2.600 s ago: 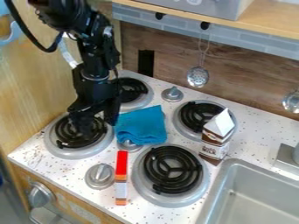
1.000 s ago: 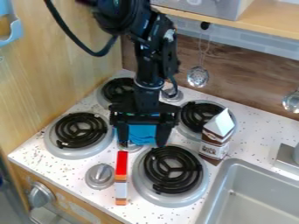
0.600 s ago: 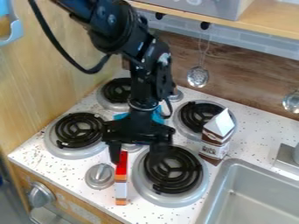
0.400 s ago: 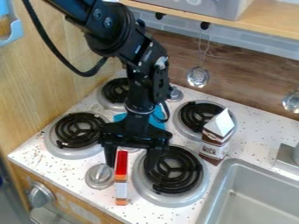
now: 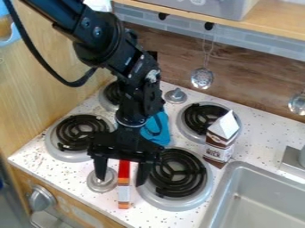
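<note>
Knob (image 5: 102,180) left of the near burner (image 5: 176,174), one fingertip over it. My gripper (image 5: 121,181) is at the burner's left edge, fingers apart, straddling the red-orange box (image 5: 124,180) in view; height unclear. Box sits just left of burner, long axis front-to-back, crosswise to finger line. Cloth (image 5: 156,130) behind burner, carton (image 5: 220,139) to its right.

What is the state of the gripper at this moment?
Gripper: open, its fingers apart, with the red, white and orange box between them; no grip on it is seen.
</note>
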`<state>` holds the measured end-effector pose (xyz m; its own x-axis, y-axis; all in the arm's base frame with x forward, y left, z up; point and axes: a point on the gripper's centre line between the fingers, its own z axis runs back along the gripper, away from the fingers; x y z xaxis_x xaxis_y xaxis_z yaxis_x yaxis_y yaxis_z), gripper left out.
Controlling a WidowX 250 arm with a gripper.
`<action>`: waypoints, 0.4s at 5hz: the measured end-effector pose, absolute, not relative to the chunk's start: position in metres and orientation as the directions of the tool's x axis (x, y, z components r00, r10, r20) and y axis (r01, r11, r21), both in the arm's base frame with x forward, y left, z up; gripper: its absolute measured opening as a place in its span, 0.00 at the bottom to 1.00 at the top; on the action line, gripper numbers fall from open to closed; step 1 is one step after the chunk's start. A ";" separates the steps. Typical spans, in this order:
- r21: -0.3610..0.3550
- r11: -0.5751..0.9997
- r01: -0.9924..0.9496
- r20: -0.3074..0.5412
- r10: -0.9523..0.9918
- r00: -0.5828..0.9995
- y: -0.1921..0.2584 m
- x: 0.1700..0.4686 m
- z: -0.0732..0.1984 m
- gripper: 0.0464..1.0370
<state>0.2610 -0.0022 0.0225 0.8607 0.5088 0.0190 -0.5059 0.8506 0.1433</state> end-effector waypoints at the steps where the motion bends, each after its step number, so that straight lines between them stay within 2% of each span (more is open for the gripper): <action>1: 0.118 0.843 -0.525 0.064 0.521 0.851 0.003 0.259 0.011 0.93; 2: 0.095 0.813 -0.574 0.088 0.568 0.818 0.008 0.256 -0.002 0.64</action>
<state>0.2557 0.0083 -0.0024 0.8183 0.5679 0.0880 -0.5744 0.8130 0.0947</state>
